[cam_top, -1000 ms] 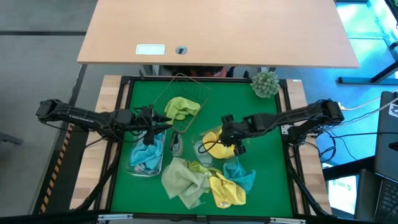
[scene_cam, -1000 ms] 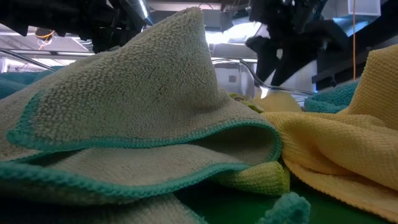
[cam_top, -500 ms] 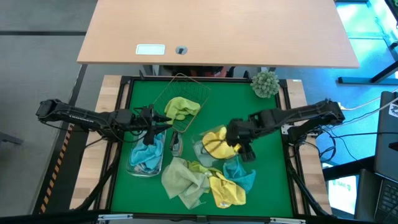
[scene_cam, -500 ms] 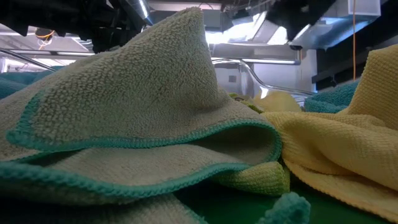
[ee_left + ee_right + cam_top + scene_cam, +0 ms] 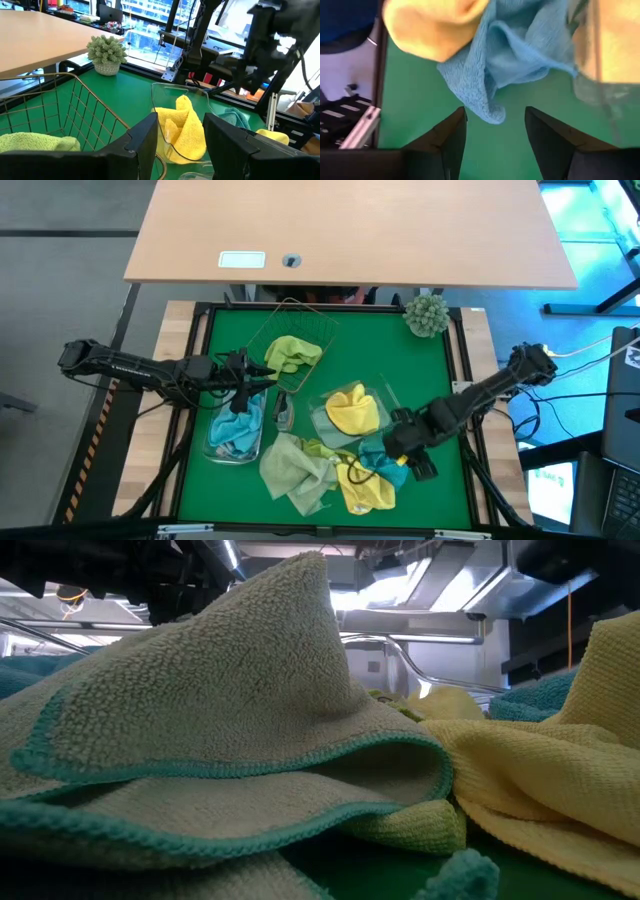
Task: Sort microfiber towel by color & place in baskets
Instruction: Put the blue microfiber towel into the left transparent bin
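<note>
Towel pile (image 5: 330, 470) beside plastic basket (image 5: 345, 418)

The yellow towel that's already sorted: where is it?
In the high view, the yellow towel lies in the clear basket right of centre, just above the unsorted pile.

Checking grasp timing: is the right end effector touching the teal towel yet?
Apart. The right wrist view shows green mat between the open right end effector fingers and the teal towel edge.

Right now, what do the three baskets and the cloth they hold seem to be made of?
Far basket: thin tan wire, see-through grid, probably metal. The other two baskets: clear, glossy, likely plastic. Yellow towel: soft, nubbly pile, looks like microfiber.
</note>
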Robot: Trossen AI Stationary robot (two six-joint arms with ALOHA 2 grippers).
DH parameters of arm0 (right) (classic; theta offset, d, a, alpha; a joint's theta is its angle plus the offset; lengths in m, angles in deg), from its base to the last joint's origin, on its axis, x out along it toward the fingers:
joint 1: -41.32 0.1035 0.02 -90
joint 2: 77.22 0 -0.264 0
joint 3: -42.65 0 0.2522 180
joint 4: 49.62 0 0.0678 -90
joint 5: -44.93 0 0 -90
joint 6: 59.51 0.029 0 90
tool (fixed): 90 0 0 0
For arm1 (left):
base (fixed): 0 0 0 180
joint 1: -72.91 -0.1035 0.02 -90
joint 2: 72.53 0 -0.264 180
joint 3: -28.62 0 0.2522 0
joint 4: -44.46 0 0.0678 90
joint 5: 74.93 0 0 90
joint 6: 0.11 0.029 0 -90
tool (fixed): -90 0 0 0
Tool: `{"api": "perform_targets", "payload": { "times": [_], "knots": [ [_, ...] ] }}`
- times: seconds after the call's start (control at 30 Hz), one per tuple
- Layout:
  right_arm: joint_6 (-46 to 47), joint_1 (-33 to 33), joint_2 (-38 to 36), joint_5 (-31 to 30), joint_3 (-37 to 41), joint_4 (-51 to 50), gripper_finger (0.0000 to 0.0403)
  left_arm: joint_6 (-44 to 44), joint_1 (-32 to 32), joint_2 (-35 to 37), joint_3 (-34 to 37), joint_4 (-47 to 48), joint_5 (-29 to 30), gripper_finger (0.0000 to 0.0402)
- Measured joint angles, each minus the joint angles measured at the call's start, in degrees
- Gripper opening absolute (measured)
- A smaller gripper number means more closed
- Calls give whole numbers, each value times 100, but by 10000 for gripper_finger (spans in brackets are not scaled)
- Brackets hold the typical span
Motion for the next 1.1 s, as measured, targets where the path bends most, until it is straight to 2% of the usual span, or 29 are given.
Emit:
{"api": "perform_targets", "payload": {
  "times": [0.17,0.47,0.83,0.97,1.1],
  "knots": [
    [423,342,0,-388,677,615,199,-2,0,0,0,0,-1,153],
    [598,534,0,-437,1972,2465,199,-2,0,2,0,1,-2,153],
    [655,522,0,-794,3109,3361,198,0,0,2,0,3,-2,153],
    [654,522,16,-658,3233,3473,179,0,0,2,0,2,-2,153],
    [655,515,17,-512,3249,3516,137,2,0,2,0,4,-2,153]
  ]
}}
